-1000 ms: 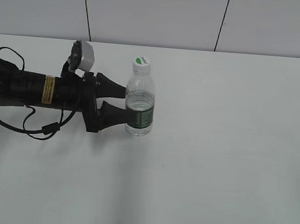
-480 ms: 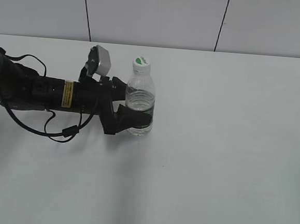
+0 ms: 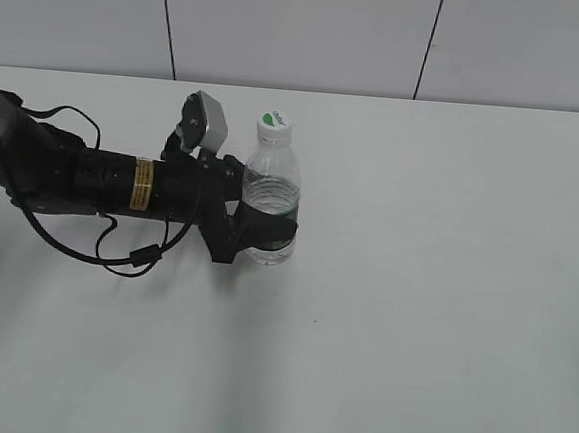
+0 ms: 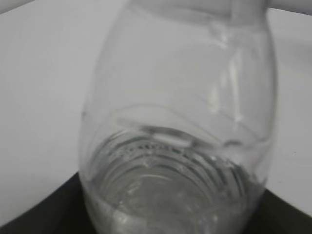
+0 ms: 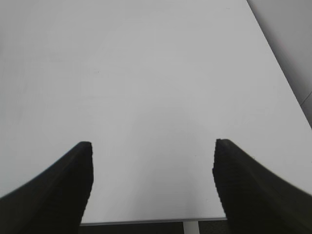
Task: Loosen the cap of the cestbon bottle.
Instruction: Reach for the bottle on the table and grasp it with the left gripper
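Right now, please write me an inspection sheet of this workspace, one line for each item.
Surface: white table, bare and clean where seen.
Job's things: cestbon bottle upright; cap on.
Clutter: nothing seen.
Grippers: left gripper around the bottle's green label band, contact unclear; right gripper open over bare table, holding nothing.
Cables: black cable loops under the left arm, near the table.
Surroundings: grey panelled wall behind the table.
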Tool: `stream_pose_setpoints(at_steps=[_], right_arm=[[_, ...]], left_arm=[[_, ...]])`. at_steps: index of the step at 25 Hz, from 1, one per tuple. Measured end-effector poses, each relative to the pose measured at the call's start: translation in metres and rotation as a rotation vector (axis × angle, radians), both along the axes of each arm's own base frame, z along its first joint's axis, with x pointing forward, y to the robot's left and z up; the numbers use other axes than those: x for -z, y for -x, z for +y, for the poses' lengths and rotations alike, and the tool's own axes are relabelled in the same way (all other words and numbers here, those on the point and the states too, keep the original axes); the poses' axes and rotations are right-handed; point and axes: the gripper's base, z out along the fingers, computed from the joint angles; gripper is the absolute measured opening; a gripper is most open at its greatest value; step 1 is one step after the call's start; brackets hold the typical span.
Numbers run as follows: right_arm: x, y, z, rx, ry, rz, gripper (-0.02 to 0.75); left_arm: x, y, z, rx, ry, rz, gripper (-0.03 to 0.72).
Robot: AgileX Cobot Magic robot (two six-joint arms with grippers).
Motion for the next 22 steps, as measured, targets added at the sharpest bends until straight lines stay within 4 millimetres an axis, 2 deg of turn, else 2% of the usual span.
stream_pose_setpoints(at_steps=[7, 13, 17, 22], right_arm=[[0.000, 0.000, 0.000, 0.002, 0.003, 0.000, 0.590], [-0.006, -0.004, 0.000, 0.005, 0.011, -0.013, 0.590], [-0.021, -0.031, 0.003, -0.003, 0.019, 0.001, 0.590], [-0.034, -0.074, 0.009, -0.012, 0.031, 0.114, 0.590]], left_arm=[[0.000, -0.001, -0.001, -0.014, 0.004, 0.001, 0.382], [-0.001, 0.000, -0.001, -0.007, 0.010, -0.001, 0.377], [-0.003, 0.002, -0.002, 0.024, 0.036, -0.001, 0.370], [-0.006, 0.007, -0.004, 0.077, 0.073, -0.003, 0.370]])
